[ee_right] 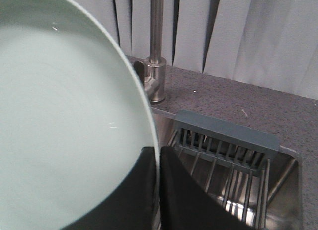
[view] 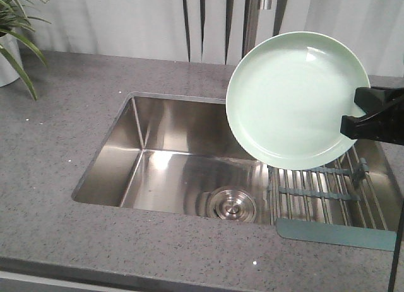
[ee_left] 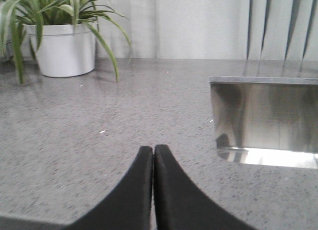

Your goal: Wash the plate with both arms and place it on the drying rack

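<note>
My left claw point(ee_left: 153, 149) is pinched shut on nothing, low over the tabletop point(ee_left: 99, 140). The drying rack point(view: 322, 191) sits in the right end of the sink point(view: 136, 98). Above it, my right claw point(view: 372, 118) squeezes the plate point(view: 297, 99) by its right rim. The plate looks hard, shiny, slippery and easy to break, so I think the rim is the best place to hold it. The tap point(ee_right: 156, 51) stands close behind. There is more room to the left.

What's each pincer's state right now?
Left pincer: closed, holding nothing, over the countertop.
Right pincer: closed on the rim of the plate.
</note>
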Robot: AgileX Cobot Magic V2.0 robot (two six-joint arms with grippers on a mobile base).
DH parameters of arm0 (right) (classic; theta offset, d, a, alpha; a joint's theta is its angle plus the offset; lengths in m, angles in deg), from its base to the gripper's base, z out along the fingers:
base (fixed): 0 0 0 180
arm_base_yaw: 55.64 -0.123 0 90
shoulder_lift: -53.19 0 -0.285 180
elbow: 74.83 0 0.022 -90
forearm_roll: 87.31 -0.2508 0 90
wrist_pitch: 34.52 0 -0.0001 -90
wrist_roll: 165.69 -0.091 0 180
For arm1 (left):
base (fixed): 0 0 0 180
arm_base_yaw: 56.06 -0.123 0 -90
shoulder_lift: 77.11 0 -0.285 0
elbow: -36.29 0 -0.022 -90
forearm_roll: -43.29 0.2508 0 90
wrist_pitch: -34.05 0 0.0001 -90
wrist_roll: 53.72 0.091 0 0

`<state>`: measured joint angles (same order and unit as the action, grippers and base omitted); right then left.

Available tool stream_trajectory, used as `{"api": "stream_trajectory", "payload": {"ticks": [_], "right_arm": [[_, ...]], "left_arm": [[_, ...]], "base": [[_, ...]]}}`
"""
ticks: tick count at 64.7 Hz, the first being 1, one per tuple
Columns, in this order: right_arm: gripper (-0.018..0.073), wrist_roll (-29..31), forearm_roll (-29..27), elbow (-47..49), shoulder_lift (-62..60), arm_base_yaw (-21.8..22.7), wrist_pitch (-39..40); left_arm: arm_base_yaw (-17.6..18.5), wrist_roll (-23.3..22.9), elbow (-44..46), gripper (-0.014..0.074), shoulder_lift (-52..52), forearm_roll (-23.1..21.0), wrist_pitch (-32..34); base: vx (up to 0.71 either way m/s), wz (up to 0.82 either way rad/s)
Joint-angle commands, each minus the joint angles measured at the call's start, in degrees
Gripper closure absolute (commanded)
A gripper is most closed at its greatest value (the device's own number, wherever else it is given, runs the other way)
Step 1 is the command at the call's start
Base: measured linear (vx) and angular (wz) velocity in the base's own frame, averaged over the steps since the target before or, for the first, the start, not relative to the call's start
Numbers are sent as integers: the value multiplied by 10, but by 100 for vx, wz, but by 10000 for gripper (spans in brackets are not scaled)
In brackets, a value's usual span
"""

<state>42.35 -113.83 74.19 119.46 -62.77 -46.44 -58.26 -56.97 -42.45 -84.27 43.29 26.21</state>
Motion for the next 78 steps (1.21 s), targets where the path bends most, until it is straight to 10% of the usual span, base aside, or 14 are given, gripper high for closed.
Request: {"api": "stream_trajectory", "payload": {"ticks": [1, 78], "right_arm": [[564, 4, -5, 16, -10, 2, 42], [564, 4, -5, 16, -10, 2, 42]], "left_arm": [[0, -6, -9, 602, 9, -4, 42], [0, -6, -9, 602, 9, -4, 42]], "base": [[5, -23], [3, -15]]}}
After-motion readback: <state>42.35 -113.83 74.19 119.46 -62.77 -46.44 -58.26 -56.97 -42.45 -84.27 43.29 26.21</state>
